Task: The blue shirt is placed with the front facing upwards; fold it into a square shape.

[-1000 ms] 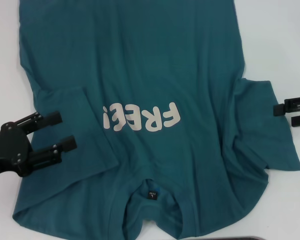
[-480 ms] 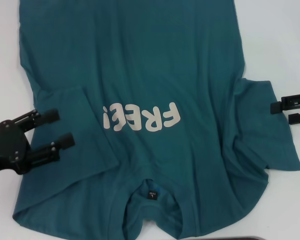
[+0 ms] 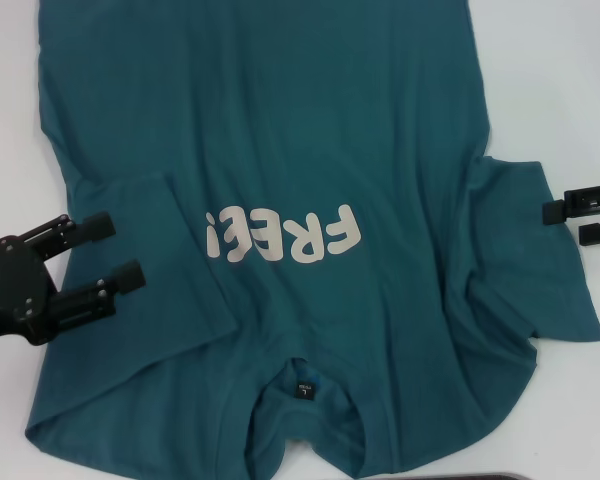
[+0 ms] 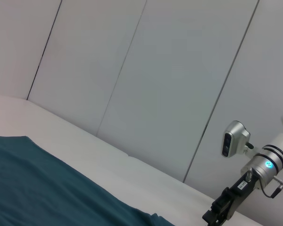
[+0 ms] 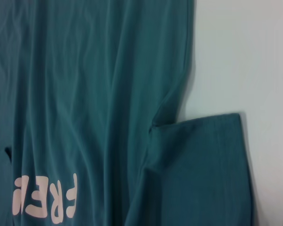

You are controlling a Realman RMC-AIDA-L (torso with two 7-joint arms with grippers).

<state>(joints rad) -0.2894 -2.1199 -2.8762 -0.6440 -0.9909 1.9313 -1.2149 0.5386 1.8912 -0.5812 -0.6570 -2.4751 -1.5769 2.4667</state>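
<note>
- Fingers spread on the left gripper (image 3: 108, 258), two black prongs parted at about 9 o'clock on the table, tips over the folded-in left sleeve and pinching nothing.
- Right gripper (image 3: 568, 222) sits at 3 o'clock, just off the right sleeve's outer hem — its two short fingers apart, nothing between them.
- Shirt (image 3: 280, 130) lies front up across the white table (image 3: 560, 70), collar at 6 o'clock nearest the robot, hem running off past 12.
- Left sleeve is already turned onto the body; right sleeve (image 3: 525, 250) lies splayed out flat, so that looks like the fold in hand.
- To do it well, I'd say: bite the hem edge, top layer only, lift low and carry it toward the letters (image 3: 285, 233), laying the crease parallel to the side seam.
- Fabric reads as soft matte knit, limp, with long shallow wrinkles fanning from the armpit — expect it to drag and bunch.
- Cream lettering is rounded and blocky; a small black label (image 3: 303, 391) marks the neck.
</note>
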